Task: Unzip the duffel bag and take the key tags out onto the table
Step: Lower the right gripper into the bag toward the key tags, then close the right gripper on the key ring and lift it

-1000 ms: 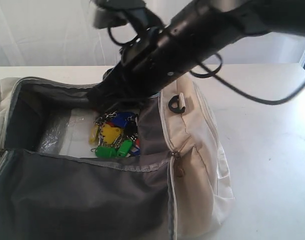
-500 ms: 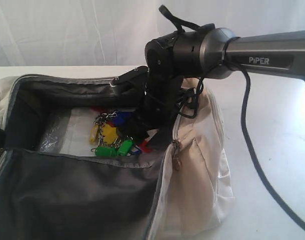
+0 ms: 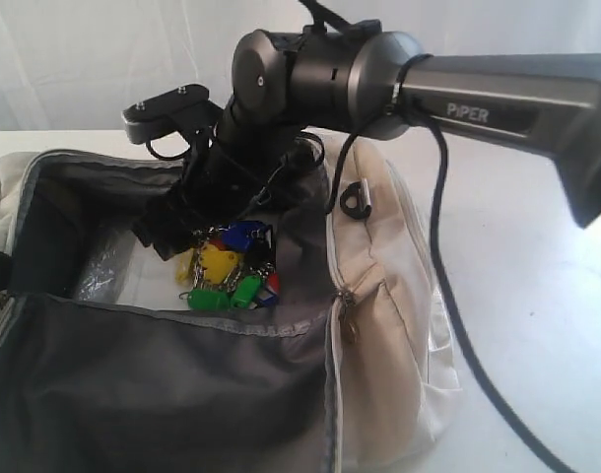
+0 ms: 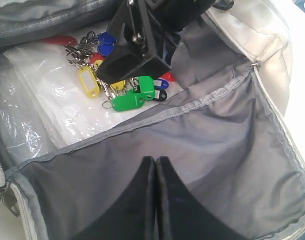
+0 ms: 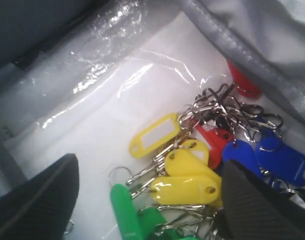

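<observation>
The cream duffel bag (image 3: 389, 325) lies unzipped on the white table (image 3: 537, 276), its dark grey lining (image 4: 192, 145) folded open. Inside it the key tags (image 3: 227, 271) lie in a bunch of yellow, green, blue and red on metal rings. My right gripper (image 3: 177, 236) reaches down into the bag just above them. In the right wrist view it is open (image 5: 150, 200), with one finger on either side of the yellow and green key tags (image 5: 187, 185). My left gripper (image 4: 156, 160) is shut over the grey lining flap, with nothing visible between its fingers.
A clear plastic sheet (image 5: 92, 100) covers the bag's floor under the tags. The bag's grey walls rise close around the right gripper. A black strap ring (image 3: 355, 200) sits on the bag's right end. The right arm's cable (image 3: 448, 296) hangs over the table.
The right arm has swung left across the bag, carrying its gripper from the tags' right side to just over their left. The tags have stayed in place.
</observation>
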Motion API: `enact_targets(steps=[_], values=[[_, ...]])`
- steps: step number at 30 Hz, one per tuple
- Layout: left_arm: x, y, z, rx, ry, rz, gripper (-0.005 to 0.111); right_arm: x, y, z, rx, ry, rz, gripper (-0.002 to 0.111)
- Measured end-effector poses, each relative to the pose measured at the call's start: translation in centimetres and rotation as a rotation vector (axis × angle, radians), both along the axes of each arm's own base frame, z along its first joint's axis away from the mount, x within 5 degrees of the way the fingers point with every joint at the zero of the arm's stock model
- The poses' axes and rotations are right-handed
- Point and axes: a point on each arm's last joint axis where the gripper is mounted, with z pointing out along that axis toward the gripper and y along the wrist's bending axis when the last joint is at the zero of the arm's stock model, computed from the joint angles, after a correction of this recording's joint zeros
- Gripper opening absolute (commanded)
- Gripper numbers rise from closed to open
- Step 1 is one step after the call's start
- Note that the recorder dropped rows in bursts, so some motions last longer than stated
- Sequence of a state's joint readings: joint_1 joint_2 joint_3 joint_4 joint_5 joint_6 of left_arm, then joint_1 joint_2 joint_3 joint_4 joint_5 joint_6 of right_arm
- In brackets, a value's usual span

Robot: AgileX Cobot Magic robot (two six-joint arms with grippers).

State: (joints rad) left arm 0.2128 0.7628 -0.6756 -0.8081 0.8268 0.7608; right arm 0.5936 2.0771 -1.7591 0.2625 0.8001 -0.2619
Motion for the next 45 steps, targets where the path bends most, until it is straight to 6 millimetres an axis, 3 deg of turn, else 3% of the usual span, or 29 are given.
enact_targets(steps=[12, 14, 17, 22, 28, 34, 40, 45], values=[[0.0, 0.0, 0.0, -0.005, -0.001, 0.0, 0.0, 1.9, 1.4, -6.0, -0.239, 0.095, 0.009, 0.073], [0.0, 0.0, 0.0, -0.005, -0.001, 0.0, 0.0, 2.0, 1.5, -6.3, -0.244, 0.103, 0.009, 0.07], [0.0, 0.0, 0.1, -0.01, -0.002, 0.0, 0.0, 2.0, 1.4, -6.8, -0.266, 0.127, 0.013, 0.054], [0.0, -0.1, 0.1, -0.013, -0.004, 0.0, 0.0, 2.0, 1.4, -6.9, -0.274, 0.138, 0.015, 0.002], [0.0, -0.1, 0.1, -0.018, -0.005, 0.0, 0.0, 2.0, 1.4, -6.9, -0.278, 0.138, 0.021, 0.0], [0.0, -0.1, 0.1, -0.019, -0.005, 0.0, 0.0, 1.3, 0.9, -5.1, -0.285, 0.142, 0.028, 0.0], [0.0, -0.1, 0.1, -0.019, -0.005, 0.0, 0.0, 0.4, 0.3, -0.6, -0.243, 0.073, 0.026, 0.0], [0.0, -0.1, 0.1, -0.019, -0.005, 0.0, 0.0, 0.1, 0.0, 1.3, -0.221, 0.036, 0.027, 0.0]])
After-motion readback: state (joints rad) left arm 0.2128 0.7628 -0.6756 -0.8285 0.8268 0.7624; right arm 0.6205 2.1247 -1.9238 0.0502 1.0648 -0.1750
